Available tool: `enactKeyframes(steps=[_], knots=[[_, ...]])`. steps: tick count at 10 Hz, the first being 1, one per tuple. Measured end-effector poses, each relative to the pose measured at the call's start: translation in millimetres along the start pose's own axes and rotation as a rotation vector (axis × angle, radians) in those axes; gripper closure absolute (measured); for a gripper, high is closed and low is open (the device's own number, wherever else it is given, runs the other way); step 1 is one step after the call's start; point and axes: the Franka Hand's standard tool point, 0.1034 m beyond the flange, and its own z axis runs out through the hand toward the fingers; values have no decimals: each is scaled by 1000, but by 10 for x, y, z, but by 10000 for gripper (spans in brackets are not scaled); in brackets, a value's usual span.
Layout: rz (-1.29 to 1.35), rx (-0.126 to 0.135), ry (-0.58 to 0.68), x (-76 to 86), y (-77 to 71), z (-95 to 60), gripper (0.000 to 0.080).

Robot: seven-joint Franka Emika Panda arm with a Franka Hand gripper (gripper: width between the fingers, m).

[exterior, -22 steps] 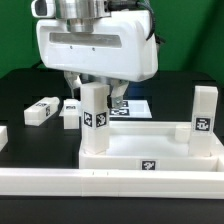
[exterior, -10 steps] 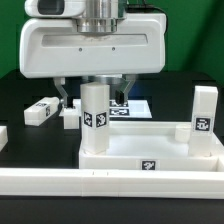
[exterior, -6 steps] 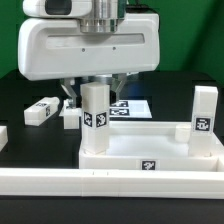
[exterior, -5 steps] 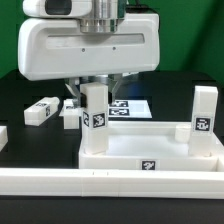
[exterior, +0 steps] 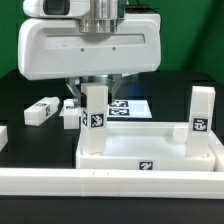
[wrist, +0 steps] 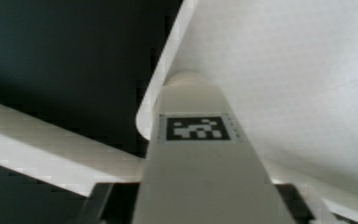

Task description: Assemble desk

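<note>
The leg [exterior: 95, 130] is clamped by the gripper [exterior: 95, 96]; it should be kept upright and pressed squarely into the socket of the top [exterior: 120, 166].

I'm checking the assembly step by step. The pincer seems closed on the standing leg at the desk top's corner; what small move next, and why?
Probably a gentle twist of the leg about its upright axis. The pincer clamps its upper part, and it stands in the desk top's corner, so fastening it there seems next.
</note>
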Motion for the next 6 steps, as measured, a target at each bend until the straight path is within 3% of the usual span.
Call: enactKeyframes(steps=[3, 6], knots=[[288, 40, -3, -37, 47, 14, 509], [519, 40, -7, -27, 17, 19, 509]])
